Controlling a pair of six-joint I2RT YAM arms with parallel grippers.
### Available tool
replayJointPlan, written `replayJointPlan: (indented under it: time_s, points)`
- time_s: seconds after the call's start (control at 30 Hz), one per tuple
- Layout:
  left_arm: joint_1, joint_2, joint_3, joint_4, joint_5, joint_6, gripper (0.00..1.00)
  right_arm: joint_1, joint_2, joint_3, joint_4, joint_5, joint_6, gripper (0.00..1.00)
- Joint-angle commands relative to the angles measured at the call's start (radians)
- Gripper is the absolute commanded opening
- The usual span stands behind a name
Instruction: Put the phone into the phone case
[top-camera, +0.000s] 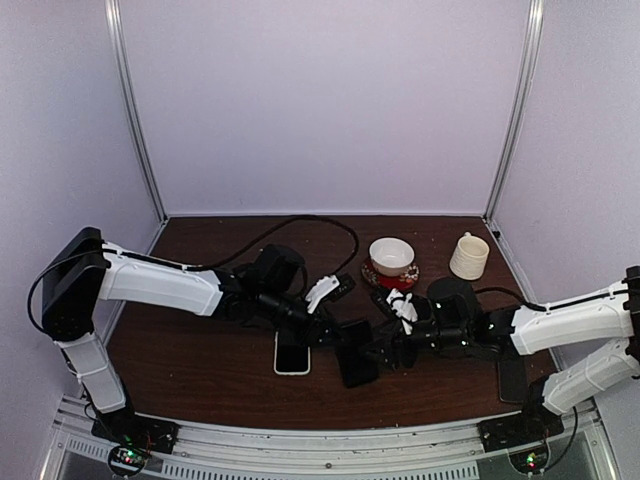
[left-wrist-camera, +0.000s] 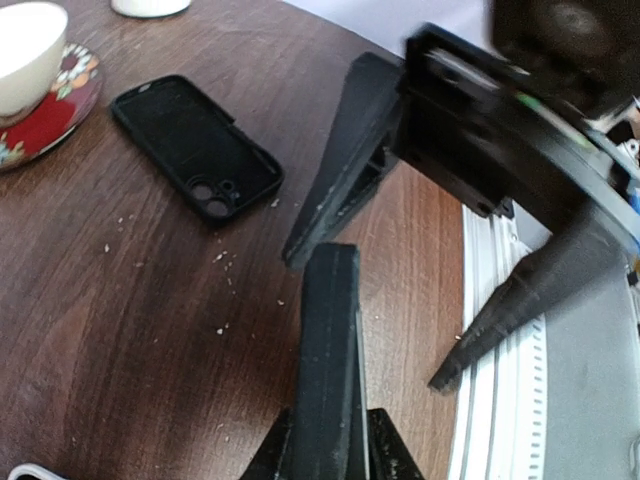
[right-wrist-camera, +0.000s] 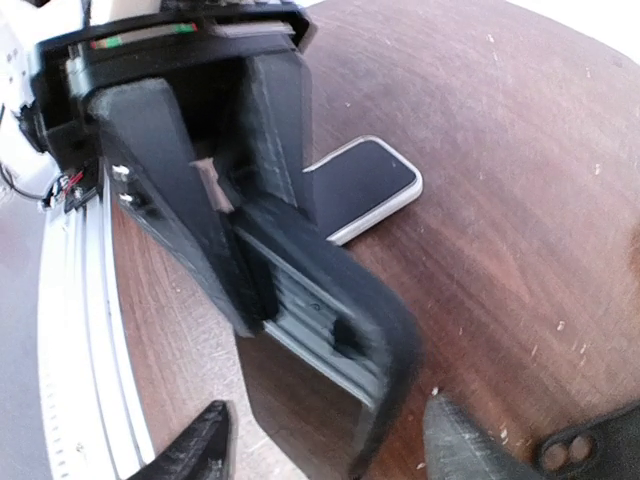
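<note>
My left pincer (left-wrist-camera: 330, 452) is clamping a black case (right-wrist-camera: 330, 310) edgewise; my right pincer (right-wrist-camera: 335, 445) is gaping wide astride it, with a phone (right-wrist-camera: 365, 185) lying nearby.

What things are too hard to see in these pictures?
- Top view: the black slab in the left tool is partly covered by that tool. Phone or case, unclear.
- Left wrist view: that slab shows only its thin edge.
- Right wrist view: the white-rimmed phone is partly behind the left tool.
- Left wrist view: the bowl is cut off by the picture's edge.

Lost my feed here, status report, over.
Left end effector shut on black case. Right end effector open, straddling it. Phone flat on table, uncased.
</note>
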Motion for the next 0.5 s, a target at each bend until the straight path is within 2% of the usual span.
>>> replayJointPlan:
  time_s: [0.0, 0.17, 0.33, 0.47]
  points:
    - [0.001, 0.004, 0.001, -0.122, -0.063, 0.179, 0.0, -0.046, 0.0, -0.06, 0.106, -0.114, -0.049, 0.59]
    - [-0.014, 0.001, 0.031, -0.189, -0.064, 0.264, 0.0, -0.057, 0.032, -0.039, 0.128, -0.161, -0.087, 0.41]
    - [-0.021, 0.013, 0.058, -0.217, -0.043, 0.319, 0.0, -0.057, 0.074, -0.02, 0.176, -0.248, -0.1, 0.33]
    - [-0.02, 0.014, 0.068, -0.201, -0.005, 0.34, 0.0, -0.058, 0.091, 0.018, 0.122, -0.287, -0.124, 0.16]
